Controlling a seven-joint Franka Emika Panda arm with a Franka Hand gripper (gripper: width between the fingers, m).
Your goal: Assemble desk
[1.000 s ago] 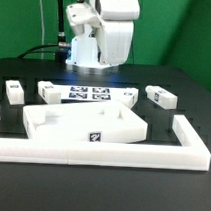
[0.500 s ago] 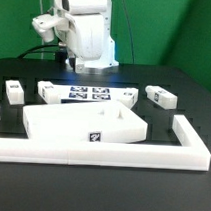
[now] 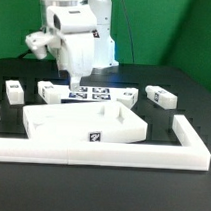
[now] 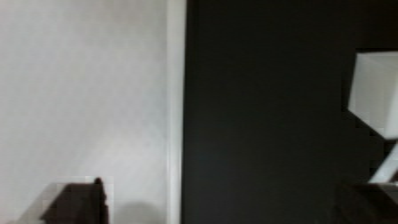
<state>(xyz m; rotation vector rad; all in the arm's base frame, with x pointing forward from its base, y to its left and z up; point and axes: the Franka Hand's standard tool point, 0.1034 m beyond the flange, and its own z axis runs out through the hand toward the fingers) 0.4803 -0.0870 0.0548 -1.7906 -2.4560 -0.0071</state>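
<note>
Claw hangs empty, jaws wide apart, over the marker board's end on the exterior view's left, tabletop just camera-side of that board; I'd centre squarely over the tabletop's far rim before dropping.

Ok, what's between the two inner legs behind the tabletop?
The marker board, between one inner leg and the other inner leg; the exterior view shows it.
</note>
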